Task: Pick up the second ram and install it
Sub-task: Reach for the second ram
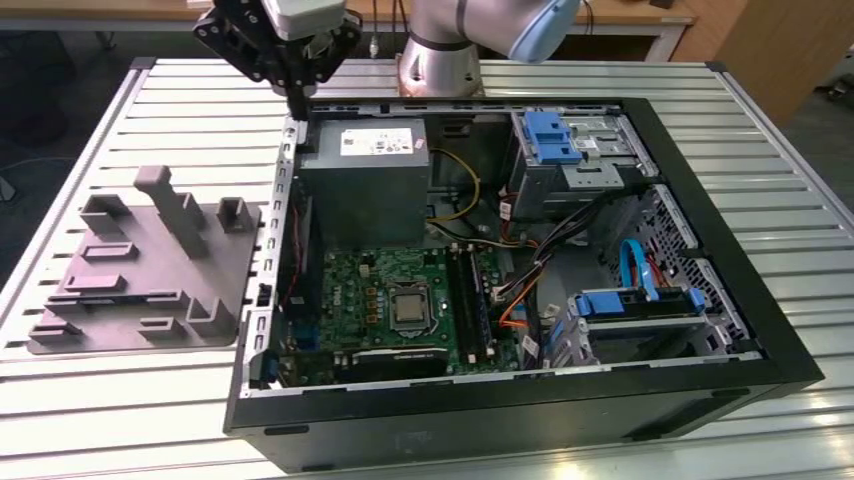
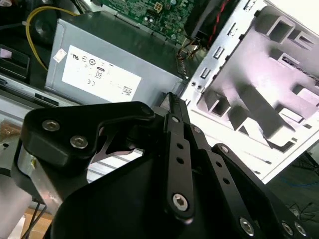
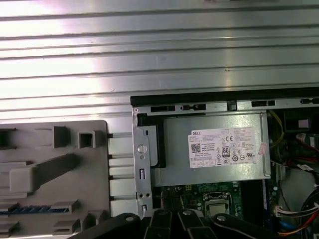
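The fixture plate (image 1: 230, 275) lies at 9 o'clock of the computer case (image 1: 534, 425). In the first wrist view a narrow dark, blue-flecked bar, judged to be the second ram (image 3: 30, 209), sits edge-on in a plate slot, probably so its upper edge can be pinched. The gripper (image 1: 296, 92) hangs over the case's 11 o'clock corner, clear of the rim. Its fingers are drawn narrow, with nothing seen between them. The motherboard (image 1: 360, 280) lies at 6 o'clock of the power supply (image 1: 367, 190).

Noted open black computer case (image 1: 507, 418) lying on slatted metal table (image 1: 147, 410). Inside: grey power supply (image 1: 363, 190), green motherboard (image 1: 358, 275) adjoining it, blue drive brackets (image 1: 550, 138). Grey moulded fixture plate (image 1: 147, 268) flat on table, just beside case, exterior view's left.
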Tool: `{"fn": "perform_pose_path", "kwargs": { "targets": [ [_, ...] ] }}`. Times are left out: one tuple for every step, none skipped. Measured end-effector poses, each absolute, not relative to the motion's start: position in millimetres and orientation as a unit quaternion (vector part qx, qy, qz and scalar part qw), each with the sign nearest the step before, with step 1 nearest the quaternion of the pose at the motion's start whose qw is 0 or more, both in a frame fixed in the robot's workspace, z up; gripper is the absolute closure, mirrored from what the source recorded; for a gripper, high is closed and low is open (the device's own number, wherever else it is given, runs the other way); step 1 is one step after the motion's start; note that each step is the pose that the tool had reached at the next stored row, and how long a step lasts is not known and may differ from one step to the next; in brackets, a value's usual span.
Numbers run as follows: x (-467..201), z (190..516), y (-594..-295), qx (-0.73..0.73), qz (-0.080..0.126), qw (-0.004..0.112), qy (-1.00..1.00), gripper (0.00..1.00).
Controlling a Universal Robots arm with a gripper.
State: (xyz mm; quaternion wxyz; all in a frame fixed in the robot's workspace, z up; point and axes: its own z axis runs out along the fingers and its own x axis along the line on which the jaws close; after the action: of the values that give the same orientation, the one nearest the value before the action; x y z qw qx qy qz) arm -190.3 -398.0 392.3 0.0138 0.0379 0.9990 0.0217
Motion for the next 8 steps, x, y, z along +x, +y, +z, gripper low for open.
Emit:
{"fn": "perform_pose_path", "kwargs": {
  "targets": [
    [-193, 392, -398, 0.038, 0.022, 0.014, 0.999, 0.9],
    [-195, 392, -398, 0.038, 0.022, 0.014, 0.999, 0.9],
    [-198, 392, -398, 0.038, 0.022, 0.014, 0.999, 0.9],
    [-200, 392, -398, 0.038, 0.022, 0.014, 0.999, 0.9],
    [-202, 392, -398, 0.038, 0.022, 0.014, 0.999, 0.9],
    [-204, 392, -398, 0.038, 0.022, 0.014, 0.999, 0.9],
    [-206, 392, -398, 0.038, 0.022, 0.014, 0.999, 0.9],
    [-209, 392, -398, 0.038, 0.022, 0.015, 0.999, 0.9]
  ]
}}
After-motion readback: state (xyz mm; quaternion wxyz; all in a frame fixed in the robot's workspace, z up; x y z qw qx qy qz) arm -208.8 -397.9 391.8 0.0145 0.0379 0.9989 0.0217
